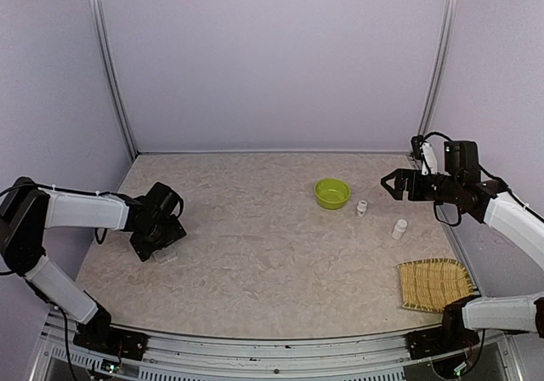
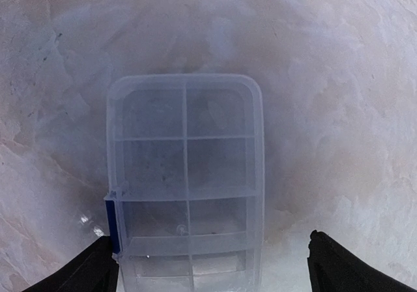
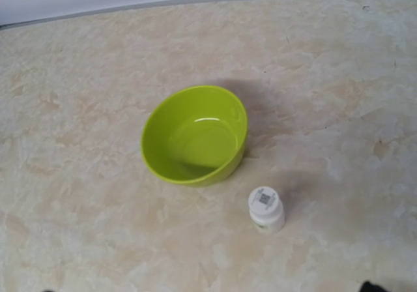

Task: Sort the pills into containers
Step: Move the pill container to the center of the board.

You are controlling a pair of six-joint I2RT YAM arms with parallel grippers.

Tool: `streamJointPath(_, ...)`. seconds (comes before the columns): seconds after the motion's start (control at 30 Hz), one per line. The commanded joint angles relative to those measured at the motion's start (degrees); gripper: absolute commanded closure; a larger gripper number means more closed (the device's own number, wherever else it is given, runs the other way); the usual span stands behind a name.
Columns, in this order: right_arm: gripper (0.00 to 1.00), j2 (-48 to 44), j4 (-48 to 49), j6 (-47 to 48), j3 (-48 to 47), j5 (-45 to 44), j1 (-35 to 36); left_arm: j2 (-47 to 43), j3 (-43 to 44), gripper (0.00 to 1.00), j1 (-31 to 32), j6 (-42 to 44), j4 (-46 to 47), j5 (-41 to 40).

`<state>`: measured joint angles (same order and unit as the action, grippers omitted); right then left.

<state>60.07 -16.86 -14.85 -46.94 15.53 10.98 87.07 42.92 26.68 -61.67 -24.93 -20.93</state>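
**Arms at Opposite Ends, Pills Nowhere in Sight**

From above, the left gripper hung low over the pill box at the left of the table. The right gripper, jaws apart, hovered well away at the far right. Near it stood a green bowl, a bottle just beside the bowl, and a second bottle. A bamboo mat lay in the near right corner.

The left wrist camera showed the box lying flat, its compartments in two columns. The gripper's fingers were spread wide either side of its near end, holding nothing. No pills could be made out, only a tiny speck in one compartment, too small to identify. Whether the lid was shut could not be told.

The right wrist camera looked down on the bowl, which appeared empty, and the capped bottle standing upright beside it.

The pills were probably inside the bottles, so the trouble likely lay ahead. A jaw clipping a small upright bottle could topple it and send it rolling. An off-centre squeeze could skate the light plastic box across the table. Loose pills on that mottled surface would be hard to find again, and a closed lid would bounce them away.
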Motion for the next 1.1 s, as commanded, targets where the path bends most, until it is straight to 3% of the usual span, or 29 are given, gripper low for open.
streamJointPath(0.0, 0.00, -1.3, 0.1, -0.1, 0.5, -0.2, 0.7, 0.6, 0.0, 0.01, 2.5, -2.4, 1.0, 1.7)
streamJointPath(0.33, 0.00, -1.6, -0.1, -0.4, 0.3, 0.1, 0.7, 5.1, 2.8, 0.01, 6.1, -3.7, 5.9, 4.5)
streamJointPath(0.73, 0.00, -0.8, -3.3, 0.7, -1.7, -1.4, 0.8, 15.1, 13.4, 0.01, 9.3, -1.7, 8.3, 5.5)
streamJointPath(0.97, 0.00, 3.5, -8.8, 2.4, -4.2, -6.1, 1.9, 21.1, 21.6, 0.01, 9.9, 2.6, 10.4, 6.6)
streamJointPath(1.07, 0.00, 5.8, -11.7, 2.7, -5.4, -12.0, 3.8, 23.4, 25.6, 0.01, 10.6, 5.2, 9.6, 5.2)
